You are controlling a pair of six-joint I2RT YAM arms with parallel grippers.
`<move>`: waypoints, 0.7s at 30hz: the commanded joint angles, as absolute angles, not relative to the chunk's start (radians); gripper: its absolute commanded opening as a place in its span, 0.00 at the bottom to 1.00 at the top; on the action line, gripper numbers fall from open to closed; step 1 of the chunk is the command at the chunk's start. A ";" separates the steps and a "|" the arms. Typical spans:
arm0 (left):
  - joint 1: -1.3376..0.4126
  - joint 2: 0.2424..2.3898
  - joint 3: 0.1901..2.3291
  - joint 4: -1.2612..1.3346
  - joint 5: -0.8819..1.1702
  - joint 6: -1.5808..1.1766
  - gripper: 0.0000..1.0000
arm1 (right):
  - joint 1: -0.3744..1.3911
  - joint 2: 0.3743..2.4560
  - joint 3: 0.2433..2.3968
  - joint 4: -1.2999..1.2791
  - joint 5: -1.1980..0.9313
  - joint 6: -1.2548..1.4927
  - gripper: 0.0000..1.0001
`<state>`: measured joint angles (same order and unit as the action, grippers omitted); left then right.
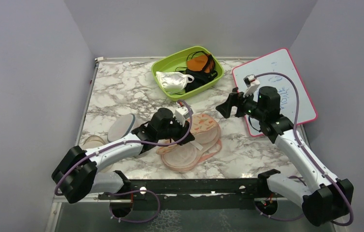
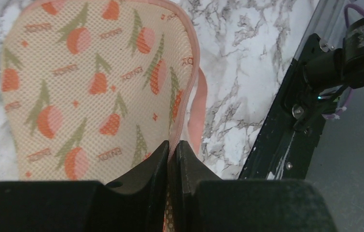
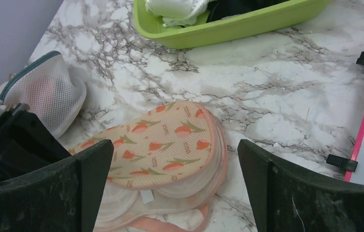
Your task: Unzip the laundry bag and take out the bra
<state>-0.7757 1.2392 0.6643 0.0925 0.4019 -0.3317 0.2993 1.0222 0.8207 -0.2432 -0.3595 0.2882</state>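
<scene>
Front-middle of the marble table (image 1: 117, 92), just beyond the arm bases: laundry bag (image 1: 195, 140), oval, peach mesh printed with red-orange flowers on green stems and small lettering, edged in pink. Printed top layer lifted well up off paler layers underneath; a pink strap loops out at the near side. Pinched at the pink edging by the left gripper (image 2: 173, 147), jaws pressed together with the fabric running between them. Bra (image 1: 198, 63) well apart from the bag, in the green tray (image 1: 163, 63) at the far side: orange cups, thin black straps.

Cannot make out a zipper or its pull in any view. Near end of the bag cut off behind the left fingers in the left wrist view. Bra out of frame in the right wrist view; only the tray's front wall and a scrap of its contents visible there. Pale round thing (image 1: 92, 141) at the table's left edge half hidden by the left arm.

Right gripper (image 1: 222, 108) above the table, between bag and whiteboard (image 1: 286, 82), jaws spread wide, nothing between them. Also in the tray: shiny white garment (image 1: 173, 81) and black cloth (image 1: 202, 77). Left of the bag, beside the left arm, a whitish mesh dome (image 1: 121, 126) with a blue rim.
</scene>
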 commanded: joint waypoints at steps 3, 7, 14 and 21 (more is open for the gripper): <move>-0.854 1.293 0.599 0.276 0.392 -0.455 0.05 | 0.296 0.990 0.847 -0.277 -0.336 0.273 1.00; -0.892 1.336 0.597 0.287 0.351 -0.459 0.14 | 0.296 1.001 0.847 -0.274 -0.364 0.273 1.00; -0.904 1.318 0.630 0.281 0.336 -0.432 0.62 | 0.296 1.033 0.886 -0.303 -0.403 0.250 1.00; -0.856 1.206 0.793 0.130 0.221 -0.330 0.91 | 0.296 1.002 0.935 -0.337 -0.403 0.209 1.00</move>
